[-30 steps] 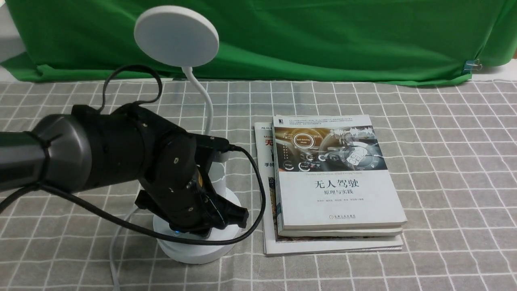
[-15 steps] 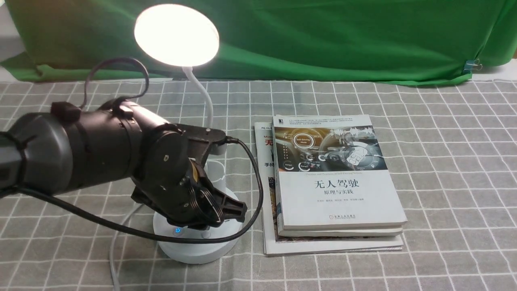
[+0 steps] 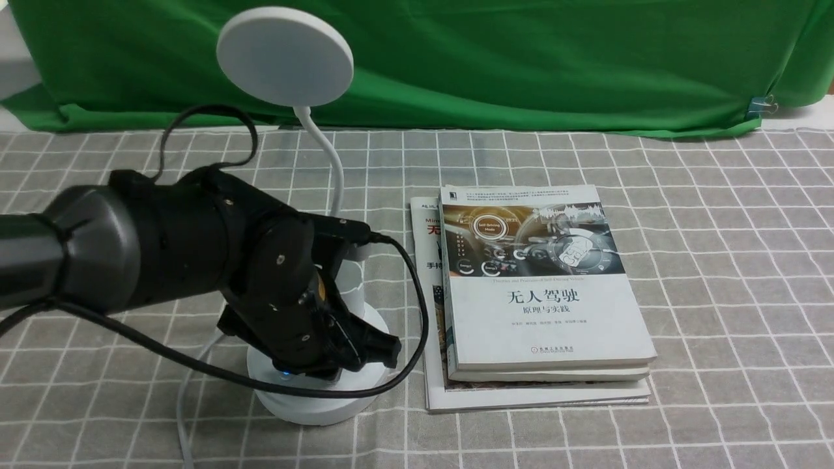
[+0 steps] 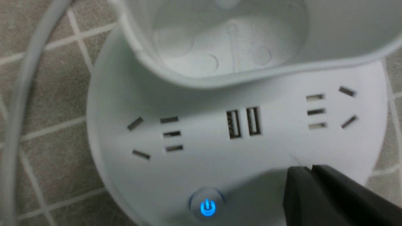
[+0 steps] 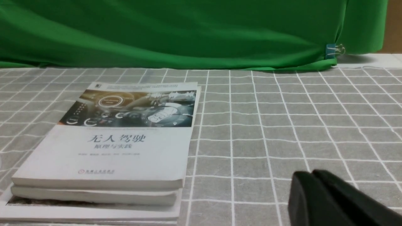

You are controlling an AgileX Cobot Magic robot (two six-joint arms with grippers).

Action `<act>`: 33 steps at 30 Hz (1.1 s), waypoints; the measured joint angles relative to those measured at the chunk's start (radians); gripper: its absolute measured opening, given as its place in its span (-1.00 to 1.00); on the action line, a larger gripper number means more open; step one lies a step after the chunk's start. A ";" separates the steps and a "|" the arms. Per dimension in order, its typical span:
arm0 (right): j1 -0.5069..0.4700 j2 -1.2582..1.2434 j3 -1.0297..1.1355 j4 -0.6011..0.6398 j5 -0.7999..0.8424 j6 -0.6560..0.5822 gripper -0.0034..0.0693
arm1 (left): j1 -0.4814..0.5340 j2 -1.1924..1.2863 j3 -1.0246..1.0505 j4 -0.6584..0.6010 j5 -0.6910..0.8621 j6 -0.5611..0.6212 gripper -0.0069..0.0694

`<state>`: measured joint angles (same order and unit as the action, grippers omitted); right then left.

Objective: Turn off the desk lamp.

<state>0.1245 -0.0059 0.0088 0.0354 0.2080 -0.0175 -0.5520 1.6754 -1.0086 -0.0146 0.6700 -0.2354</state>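
Observation:
The white desk lamp stands at the left in the front view, with its round disc head [image 3: 285, 56] dark, a thin bent neck [image 3: 334, 172] and a round base [image 3: 313, 398]. My left gripper [image 3: 339, 372] is shut and empty, pressed low onto the base. In the left wrist view the gripper [image 4: 311, 169] rests on the base [image 4: 201, 157] beside a glowing blue power button [image 4: 207, 207], below the sockets and the small cup [image 4: 226, 40]. My right gripper [image 5: 312, 174] is shut and empty above the cloth; it does not show in the front view.
A stack of books [image 3: 541, 293] lies right of the lamp base, also in the right wrist view [image 5: 116, 141]. A white cord [image 3: 186, 417] runs from the base toward the front edge. A green cloth [image 3: 521, 58] hangs at the back of the checked tablecloth [image 3: 717, 260].
The lamp head was dark a second ago, lit half a second ago, and is dark now. My left arm rose off the base, then came back down onto it.

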 joint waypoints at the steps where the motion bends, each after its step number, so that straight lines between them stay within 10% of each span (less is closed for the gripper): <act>1: 0.000 0.000 0.000 0.000 0.000 0.000 -0.81 | 0.000 -0.004 0.000 0.000 -0.001 0.000 -0.82; 12: 0.000 0.000 0.000 0.000 0.000 0.000 -0.81 | 0.000 -0.337 0.162 -0.006 -0.062 0.010 -0.82; 23: 0.000 0.000 0.000 0.000 0.000 0.000 -0.81 | 0.000 -0.880 0.625 0.007 -0.560 0.013 -0.82; 33: 0.000 0.000 0.000 0.000 0.000 0.000 -0.81 | 0.000 -0.963 0.756 0.033 -0.670 0.029 -0.82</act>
<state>0.1245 -0.0059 0.0088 0.0354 0.2080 -0.0175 -0.5524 0.7126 -0.2530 0.0188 0.0000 -0.2068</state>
